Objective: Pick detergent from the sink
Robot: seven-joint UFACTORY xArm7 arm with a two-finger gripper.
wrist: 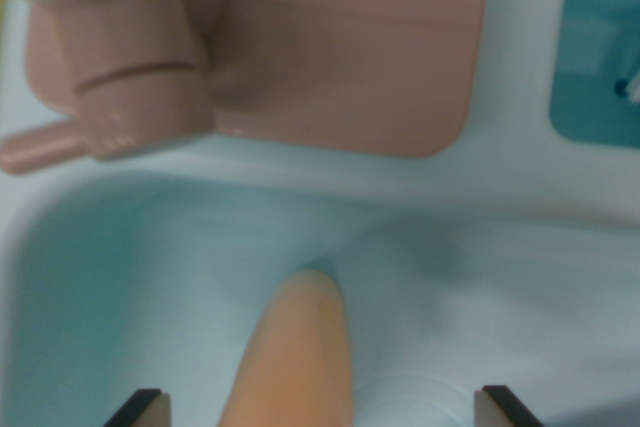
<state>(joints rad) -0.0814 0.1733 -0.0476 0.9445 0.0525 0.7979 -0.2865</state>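
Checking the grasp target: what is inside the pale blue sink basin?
An orange, tapered detergent bottle lies in the pale blue sink basin. Its lower part runs out of frame; what lies beneath it is hidden.

Wrist view soft all over, motion-smeared. Light is even and diffuse, no glare. Faint shadow in the sink [120, 277] basin. My tool [320, 407] fingertips are the sharpest edges; pink faucet [130, 67] badly defocused.

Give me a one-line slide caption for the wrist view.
Wrist view: open gripper jaws straddle an orange detergent bottle in the pale sink, below a pink faucet.
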